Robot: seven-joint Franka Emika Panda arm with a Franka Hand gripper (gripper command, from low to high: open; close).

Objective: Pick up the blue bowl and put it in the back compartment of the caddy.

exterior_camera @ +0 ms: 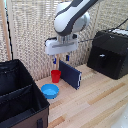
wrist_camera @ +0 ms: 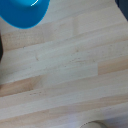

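Nearest, at the exterior view's left: the caddy, black soft-sided fabric, split by a thin divider into two sections, the back compartment being the farther one. Just beside its wall, upright on the wooden table: the blue bowl, small, shallow, sky-blue plastic; partly shown as a blue curve in the wrist view. Judged light, rigid and smooth, hence somewhat slippery; best taken by pinching the thin rim, one finger inside and one outside, since the full width looks too broad for the jaws. Just behind the bowl: a small red cup, with a dark navy panel standing on edge beside it. Above these, well clear of the bowl: the gripper, fingers apart, empty. Farthest, at the exterior view's right: a black boxy appliance. No brand, label or legible writing anywhere.
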